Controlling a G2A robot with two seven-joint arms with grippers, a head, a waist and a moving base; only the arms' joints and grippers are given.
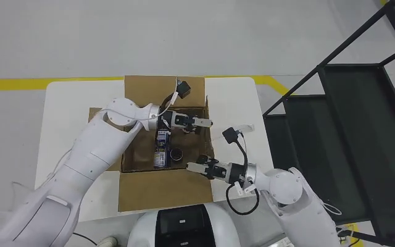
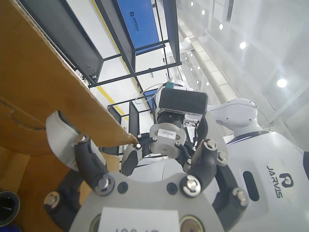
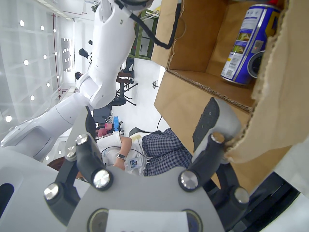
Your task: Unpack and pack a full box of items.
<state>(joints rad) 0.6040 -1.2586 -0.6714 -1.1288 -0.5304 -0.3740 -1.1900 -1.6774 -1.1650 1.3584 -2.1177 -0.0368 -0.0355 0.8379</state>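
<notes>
My left hand [image 1: 205,123] and right hand [image 1: 192,167] both gaped open at the cardboard box's [image 1: 154,188] side wall [image 1: 210,145], spray can [image 1: 160,154] lying inside, so I reckoned a square pinch on that edge came first.

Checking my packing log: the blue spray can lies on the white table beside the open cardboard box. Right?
No. The blue spray can lies inside the open cardboard box, not beside it on the white table. The top view shows this.

Open cardboard box [image 1: 154,188] (three flaps spread), blue spray can [image 1: 162,151] lying inside.
</notes>
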